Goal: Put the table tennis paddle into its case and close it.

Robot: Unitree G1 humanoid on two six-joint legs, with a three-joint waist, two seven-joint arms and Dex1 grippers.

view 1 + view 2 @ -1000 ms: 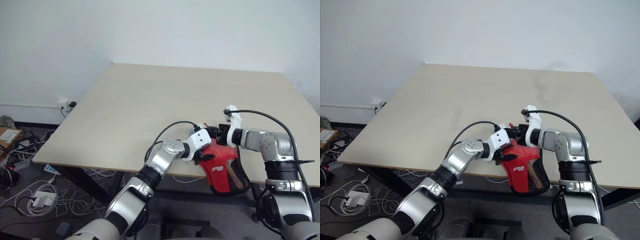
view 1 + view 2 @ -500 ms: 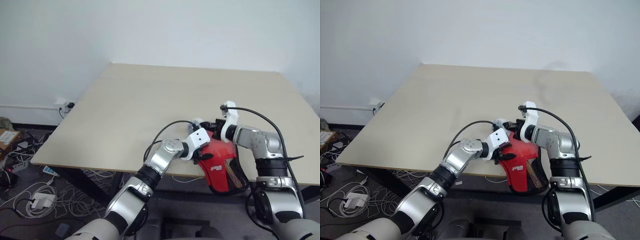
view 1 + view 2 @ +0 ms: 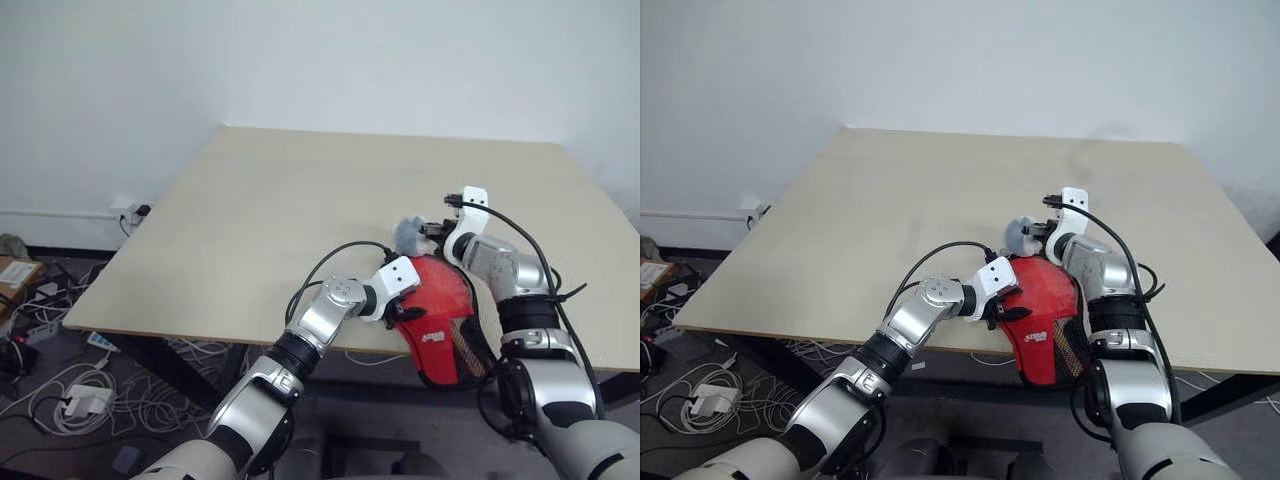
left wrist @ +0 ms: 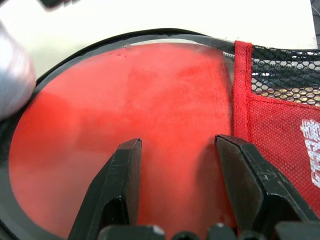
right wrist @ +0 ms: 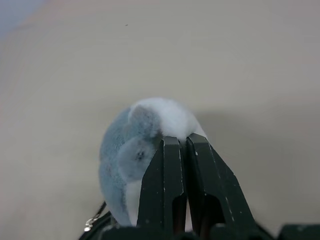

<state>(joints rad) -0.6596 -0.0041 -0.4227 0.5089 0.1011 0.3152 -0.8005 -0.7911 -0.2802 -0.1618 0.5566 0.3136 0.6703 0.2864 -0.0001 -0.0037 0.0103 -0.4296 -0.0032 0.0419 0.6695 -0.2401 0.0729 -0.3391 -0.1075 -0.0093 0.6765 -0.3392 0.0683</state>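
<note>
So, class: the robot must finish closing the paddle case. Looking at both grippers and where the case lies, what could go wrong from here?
1. The case lies partly over the table's near edge, so a tug might drag it off.
2. The right gripper is shut on a pale fluffy lump that seems attached by a small chain; hard pulling might snap it.
3. The left gripper rests on the red case with fingers apart, so the case may shift.

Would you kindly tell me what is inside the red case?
The paddle is inside; its red face shows through the case's clear window. Red fabric and black mesh show too, with the left gripper resting on it.
</note>
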